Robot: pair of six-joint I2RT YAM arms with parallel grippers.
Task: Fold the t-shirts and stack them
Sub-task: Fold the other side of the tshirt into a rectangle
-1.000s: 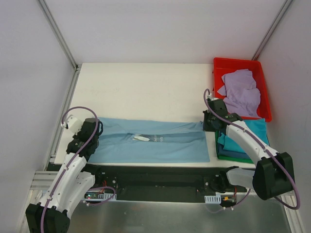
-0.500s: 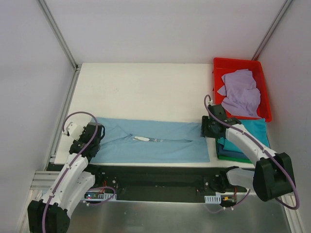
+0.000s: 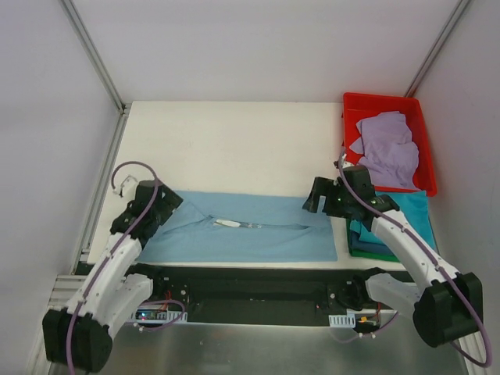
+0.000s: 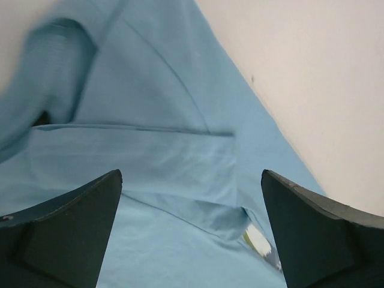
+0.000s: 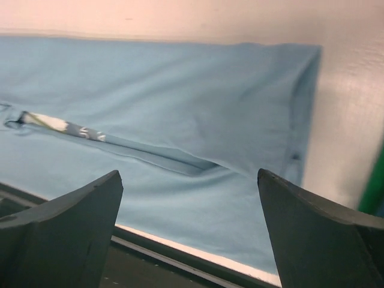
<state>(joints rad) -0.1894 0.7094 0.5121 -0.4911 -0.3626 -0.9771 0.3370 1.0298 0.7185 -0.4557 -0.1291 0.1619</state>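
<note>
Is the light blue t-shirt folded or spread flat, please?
Partly folded: the light blue cotton t-shirt lies as a long strip, flaps overlapping.

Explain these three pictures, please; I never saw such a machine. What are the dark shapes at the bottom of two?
It is a robot with two arms at the near edge of a table. The wide picture comes from a fixed camera above and behind them. The other two come from a camera on each wrist; the dark shapes are that gripper's own fingers. A light blue shirt, folded into a long strip, lies along the front edge. The left gripper and right gripper are open near its ends and hold nothing. On the right lies a stack of folded shirts; behind it, a red bin holds a lavender shirt.
</note>
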